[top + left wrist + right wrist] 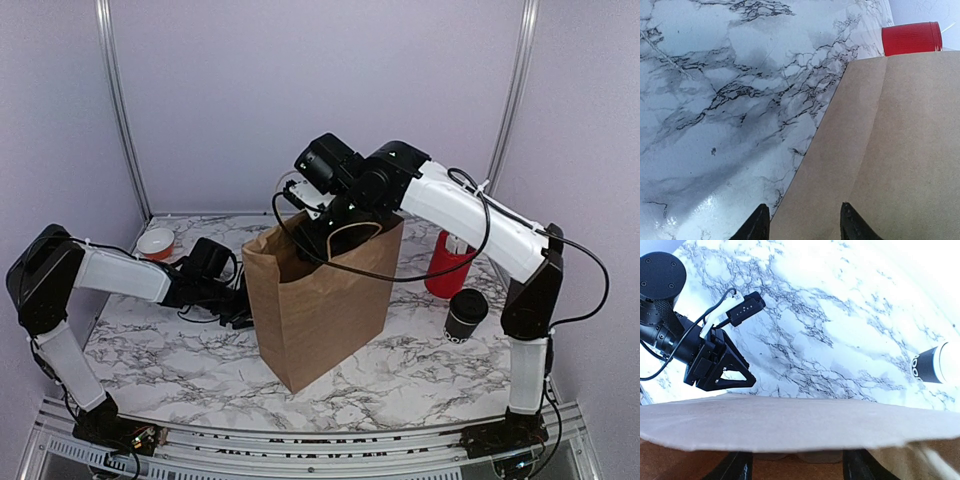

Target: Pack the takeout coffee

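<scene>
Two grippers: both loose, holding nothing.
Right gripper: inside bag top; widen it gently.
Left gripper: steady bag's side.
Coffee cup: sits on table.

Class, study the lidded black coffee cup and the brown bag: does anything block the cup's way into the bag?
On the table, nothing: it is bare between coffee cup and bag, and the red cup stands behind that line. Overhead, though, the right claw occupies the bag's open mouth.
</scene>
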Controlling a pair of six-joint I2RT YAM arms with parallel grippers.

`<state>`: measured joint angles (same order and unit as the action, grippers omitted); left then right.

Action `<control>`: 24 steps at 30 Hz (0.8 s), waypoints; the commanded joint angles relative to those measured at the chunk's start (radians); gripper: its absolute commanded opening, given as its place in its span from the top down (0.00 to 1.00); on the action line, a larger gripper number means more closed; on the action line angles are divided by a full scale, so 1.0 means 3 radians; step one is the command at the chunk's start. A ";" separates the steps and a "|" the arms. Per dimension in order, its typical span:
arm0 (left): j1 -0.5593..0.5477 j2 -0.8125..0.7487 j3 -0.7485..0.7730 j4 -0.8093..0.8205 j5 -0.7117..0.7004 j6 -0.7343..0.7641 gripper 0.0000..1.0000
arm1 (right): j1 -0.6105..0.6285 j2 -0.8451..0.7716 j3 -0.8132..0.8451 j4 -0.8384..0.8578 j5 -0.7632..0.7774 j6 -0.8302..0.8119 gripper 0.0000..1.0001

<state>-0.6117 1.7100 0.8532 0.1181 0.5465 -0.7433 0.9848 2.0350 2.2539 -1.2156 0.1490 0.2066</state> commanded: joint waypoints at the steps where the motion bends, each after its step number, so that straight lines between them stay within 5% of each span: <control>1: 0.0017 -0.0151 0.0135 -0.0218 -0.0078 0.0116 0.51 | 0.0041 -0.0200 -0.0042 0.0148 0.0066 0.0053 0.41; 24: 0.0420 -0.0595 0.0495 -0.0889 -0.0222 0.0499 0.51 | 0.0041 -0.0489 -0.0354 0.0676 0.0097 0.0119 0.38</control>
<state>-0.5079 1.5864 0.9516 -0.0673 0.4927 -0.6487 0.9863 1.9251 2.1468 -1.0813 0.1673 0.2321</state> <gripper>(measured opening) 0.487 0.608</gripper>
